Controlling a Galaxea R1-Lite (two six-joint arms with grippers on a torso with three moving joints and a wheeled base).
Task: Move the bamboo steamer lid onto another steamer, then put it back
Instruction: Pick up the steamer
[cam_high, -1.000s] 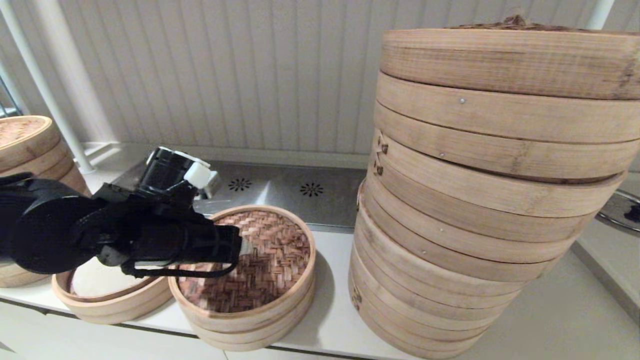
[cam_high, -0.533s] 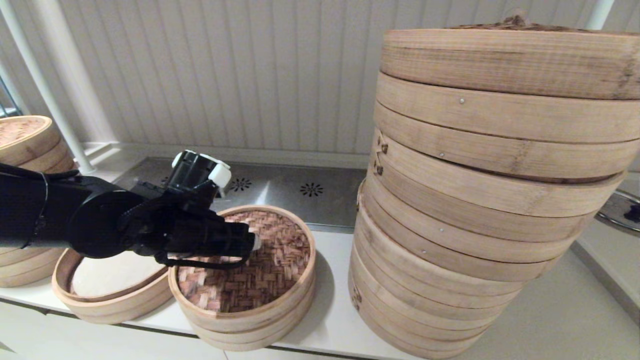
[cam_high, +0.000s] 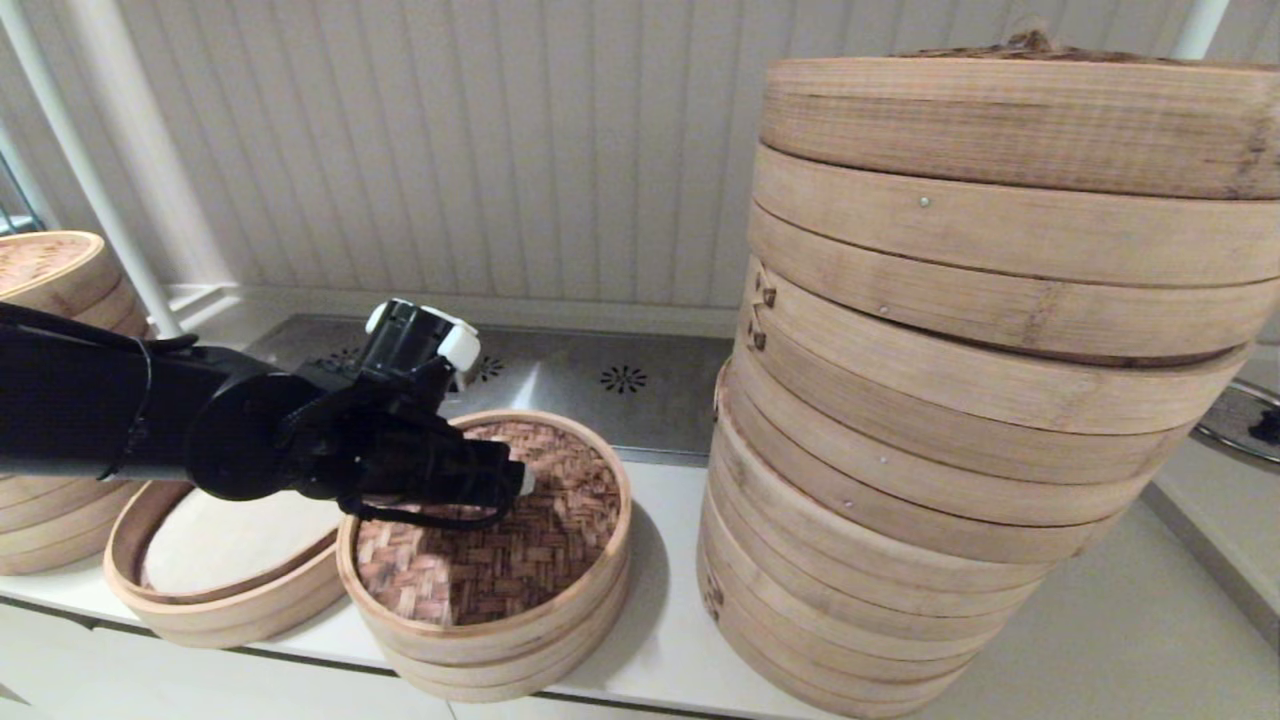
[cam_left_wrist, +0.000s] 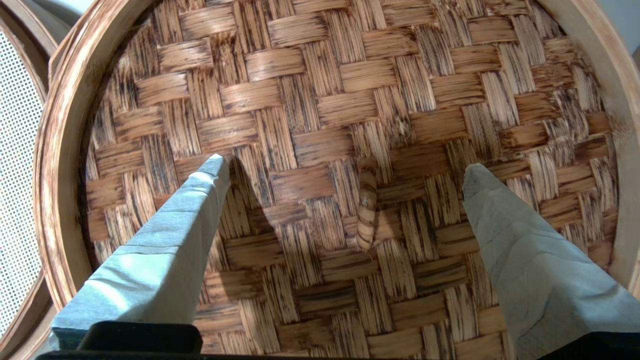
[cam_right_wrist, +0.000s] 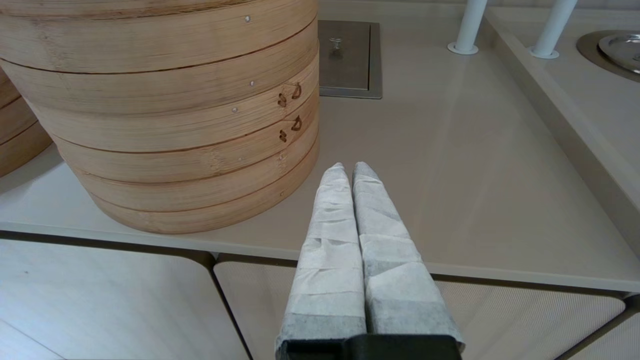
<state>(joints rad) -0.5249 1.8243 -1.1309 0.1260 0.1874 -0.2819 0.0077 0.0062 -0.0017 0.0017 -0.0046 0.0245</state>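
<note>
1. Pale counter (cam_high: 670, 640) ran along a ribbed wall, with a steel drain panel (cam_high: 590, 385) behind the baskets.
2. We had the left gripper (cam_left_wrist: 345, 175) low over the bamboo steamer lid (cam_high: 545, 545), fingers spread wide, one fingertip (cam_left_wrist: 212, 170) on each side of the centre loop (cam_left_wrist: 366, 210). Nothing was held. We judged that straddle was set up for a pinch on the loop, the lid's only small grab point.
3. That lid sat flat on a small steamer (cam_high: 500, 660) at centre of the counter, its rim level with no tilt visible.
4. At 9 o'clock from it, just beside it, another steamer (cam_high: 225, 610) stood uncovered, showing only a white liner (cam_high: 230, 540). We judged it the destination, being close and lid-sized.
5. At 3 o'clock, the tall stack (cam_high: 990, 380) stood near the lid; its contents were hidden.
6. A medium stack (cam_high: 50, 290) sat at far 9 o'clock, partly behind our arm.
7. Our right gripper (cam_right_wrist: 350, 172) hung off the counter's front edge beside the tall stack, fingers pressed together, empty, parked.
</note>
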